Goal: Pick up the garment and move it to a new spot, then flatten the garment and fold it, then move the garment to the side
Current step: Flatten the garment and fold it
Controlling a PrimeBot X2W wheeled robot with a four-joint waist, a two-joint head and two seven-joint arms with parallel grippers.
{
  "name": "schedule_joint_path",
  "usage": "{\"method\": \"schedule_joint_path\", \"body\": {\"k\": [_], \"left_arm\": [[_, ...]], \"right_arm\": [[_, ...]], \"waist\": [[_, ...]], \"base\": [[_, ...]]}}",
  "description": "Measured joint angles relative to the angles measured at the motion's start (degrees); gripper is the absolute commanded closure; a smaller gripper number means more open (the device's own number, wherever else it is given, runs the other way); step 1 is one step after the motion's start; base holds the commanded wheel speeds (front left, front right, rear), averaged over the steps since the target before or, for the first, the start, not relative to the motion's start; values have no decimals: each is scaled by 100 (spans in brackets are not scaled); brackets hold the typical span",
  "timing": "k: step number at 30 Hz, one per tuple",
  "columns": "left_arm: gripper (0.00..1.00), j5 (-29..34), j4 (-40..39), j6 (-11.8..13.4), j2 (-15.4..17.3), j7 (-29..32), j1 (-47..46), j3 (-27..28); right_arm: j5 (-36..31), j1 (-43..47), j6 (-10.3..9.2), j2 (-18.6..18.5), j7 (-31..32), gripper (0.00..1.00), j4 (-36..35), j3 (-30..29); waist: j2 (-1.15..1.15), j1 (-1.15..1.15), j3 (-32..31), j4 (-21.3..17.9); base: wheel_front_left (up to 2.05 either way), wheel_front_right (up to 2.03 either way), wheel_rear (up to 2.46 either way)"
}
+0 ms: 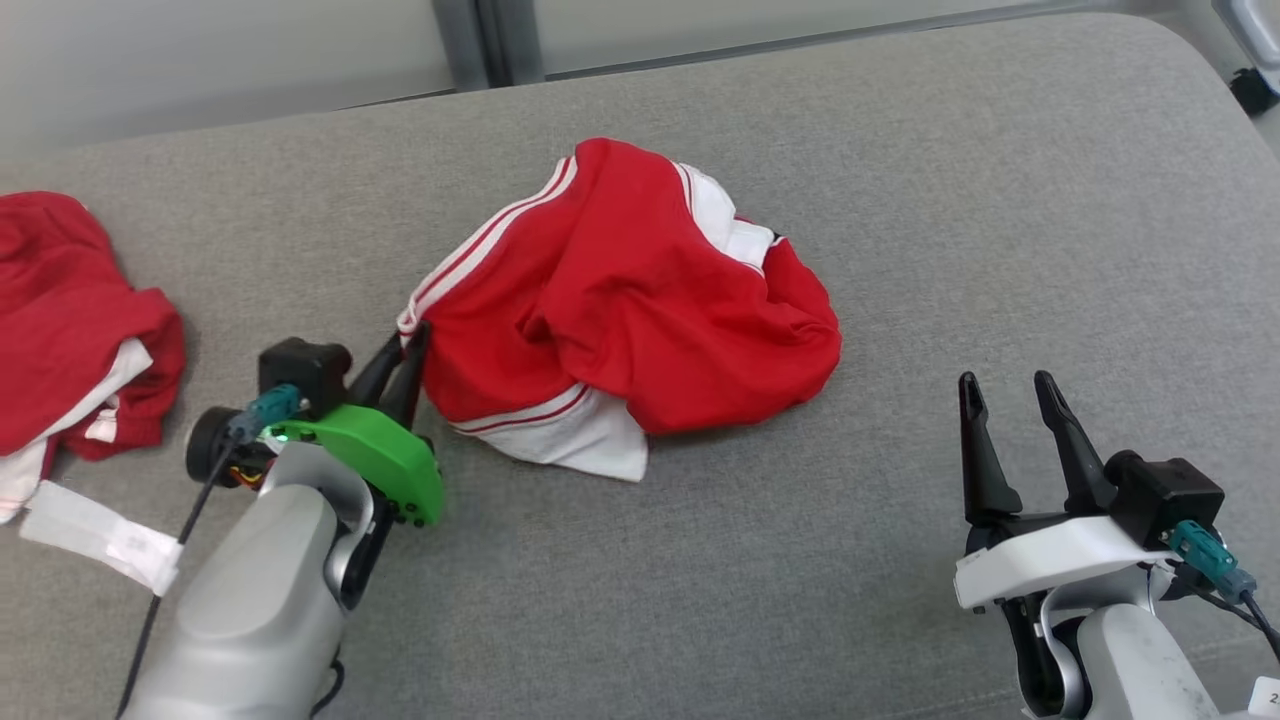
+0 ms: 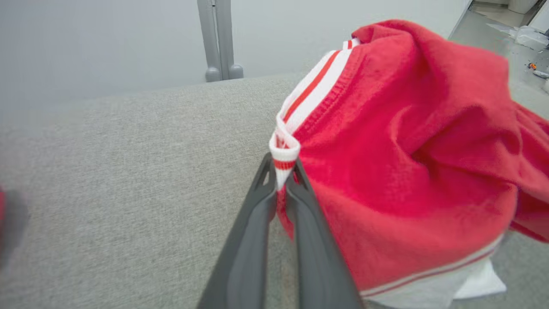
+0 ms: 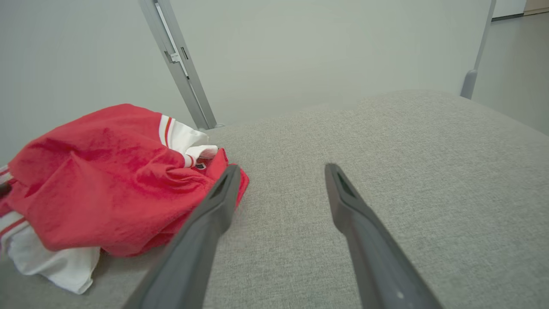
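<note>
The garment (image 1: 620,320) — red, with white striped trim — sits crumpled in a heap in the middle of the grey cushion (image 1: 900,200). We judge the main risk to be at its near-left edge. The left gripper (image 1: 414,338) pinches only a thin fold of the striped band, right at the fingertips, so a quick lift could let the cloth slide out. The heap could also drag and bunch further instead of coming up clean. Because the bundle is folded over itself, we cannot tell which layer is caught. Lifting may raise one layer and leave the rest twisted, which would make flattening harder.

Relative to that gripper, the garment spreads to the right and far side, its striped edge caught between the pressed-together fingers. The right gripper (image 1: 1000,385) hovers with fingers spread, well apart from the garment to its left, holding nothing. At the far left lies a second red garment (image 1: 70,310) with a white tag (image 1: 100,540) near it — a leftward carry could brush it.
</note>
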Motion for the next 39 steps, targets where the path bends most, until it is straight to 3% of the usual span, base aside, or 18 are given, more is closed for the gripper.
{"method": "schedule_joint_path", "body": {"k": [8, 19, 26, 27, 28, 29, 39], "left_arm": [[100, 62, -1027, 348, 468, -41, 191, 550], [100, -122, -2313, 953, 980, -23, 1961, 936], [100, -402, -2795, 1250, 1074, 135, 2919, 1080], [84, -424, -2803, 1258, 1060, 169, 2970, 1048], [52, -441, -2811, 1277, 1034, 178, 3011, 1023], [0, -464, -2830, 1282, 999, 175, 3027, 1024], [0, -116, -3174, 1349, 988, -1, 2728, 1189]], "right_arm": [[-9, 138, -1, 1, -1, 0, 18, -27], [-8, 330, 0, 2, -1, 0, 36, -42], [-30, 329, 0, 1, -1, 0, 89, -30], [-35, 329, -1, 1, -1, 0, 105, -18], [-36, 328, 0, 3, -1, 0, 123, -2], [-40, 327, 0, 3, -1, 0, 136, 8], [-53, 308, 0, 2, -1, 0, 189, 74]], "waist": [[0, 0, -203, 417], [0, 0, -444, 884], [0, 0, -475, 1095], [0, 0, -481, 1114], [0, 0, -493, 1134], [0, 0, -511, 1148], [0, 0, -635, 1050]], "base": [[0, 0, 0], [0, 0, 0], [0, 0, 0], [0, 0, 0], [0, 0, 0], [0, 0, 0], [0, 0, 0]]}}
